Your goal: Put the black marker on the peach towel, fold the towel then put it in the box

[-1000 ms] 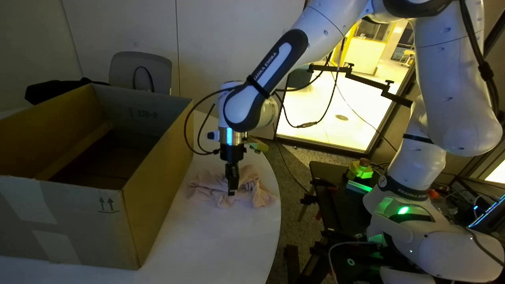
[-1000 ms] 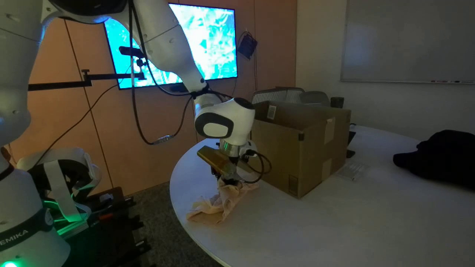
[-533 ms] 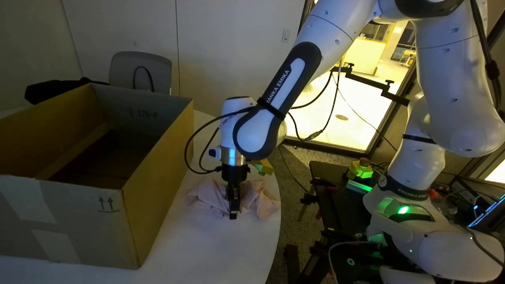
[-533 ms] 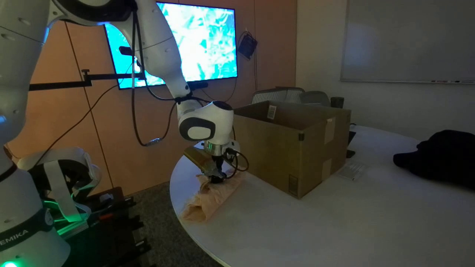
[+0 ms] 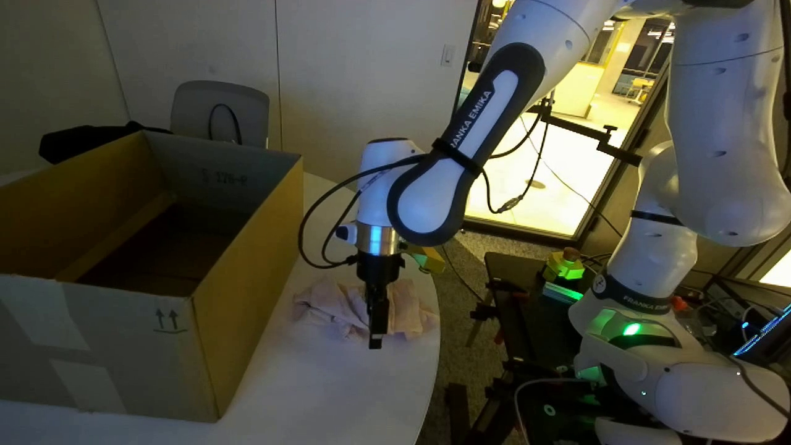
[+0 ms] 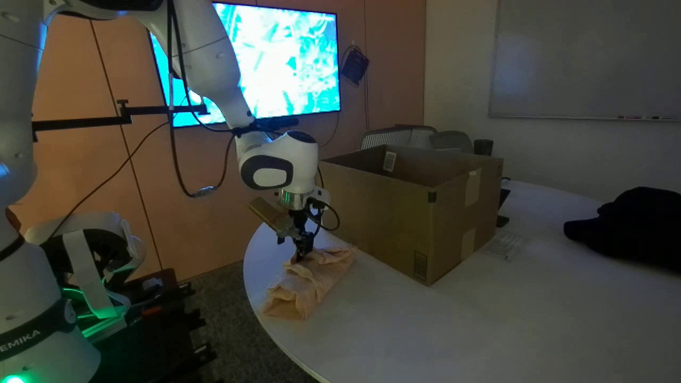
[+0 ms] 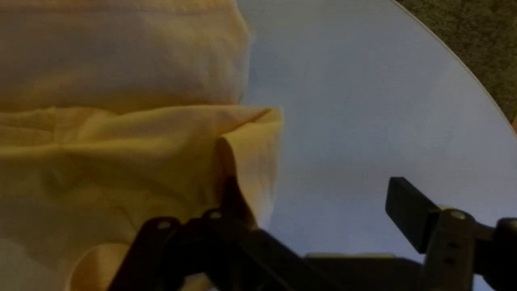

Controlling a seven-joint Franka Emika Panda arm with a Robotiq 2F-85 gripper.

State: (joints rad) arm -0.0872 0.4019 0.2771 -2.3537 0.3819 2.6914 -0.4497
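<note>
We see the peach towel point(image 6: 316, 279) wrinkled on the white table point(image 6: 479, 330), partly under the Robotiq gripper point(image 7: 317, 198). Its fingers are spread wide, one at the towel's fold, one past its edge. They are farther from the cardboard box point(image 6: 383, 218) than a second ago.

The gripper point(image 6: 300, 254) has moved farther from the box point(image 6: 383, 218), and the peach towel point(image 6: 308, 287) now lies flatter.

Peach cloth towel point(image 6: 314, 279) lies rumpled outside the brown cardboard box point(image 6: 383, 221)

Your towel is creased and bunched on the white bench point(image 6: 505, 319), near its curved edge; the wrist view shows you overlapping layers. The box stands open-topped just beside the towel.
</note>
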